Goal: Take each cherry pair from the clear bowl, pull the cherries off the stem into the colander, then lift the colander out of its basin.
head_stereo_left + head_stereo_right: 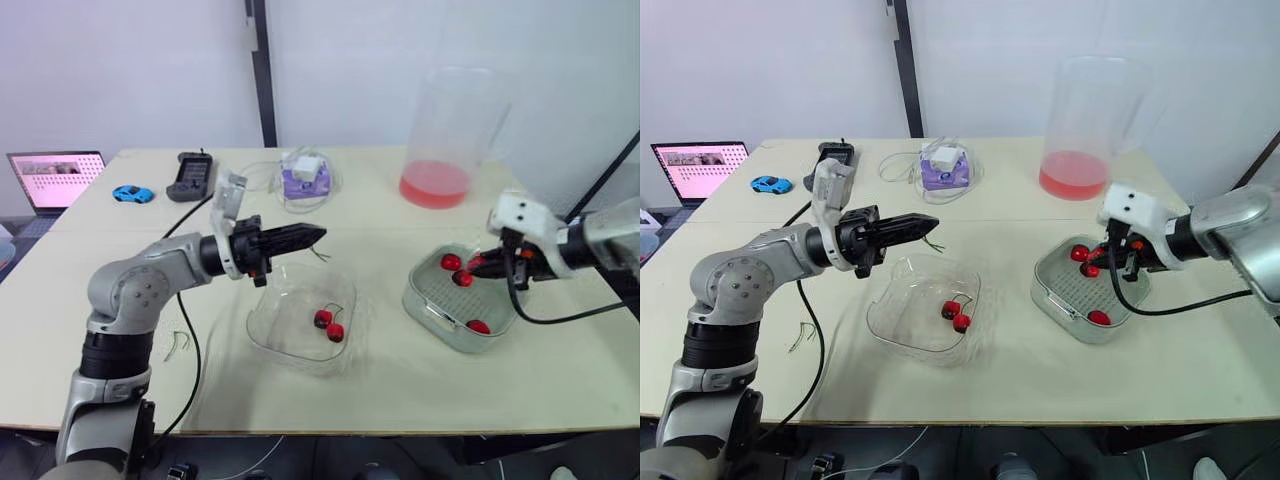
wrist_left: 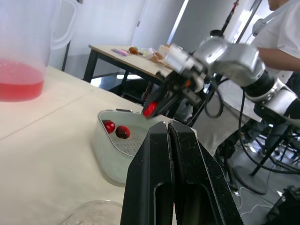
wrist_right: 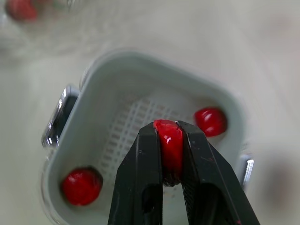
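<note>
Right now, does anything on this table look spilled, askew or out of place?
Nothing is spilled. The only oddity is loose green stems lying on the table, left of the clear bowl. The pitcher stands upright, and cherries sit inside the colander.

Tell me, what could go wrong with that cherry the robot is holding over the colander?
The right hand pinches the cherry between its fingers, so it might squash or stick there. If it drops badly, it could bounce over the colander rim onto the table. The pitcher of red liquid stands behind, so a swinging arm might bump it.
</note>
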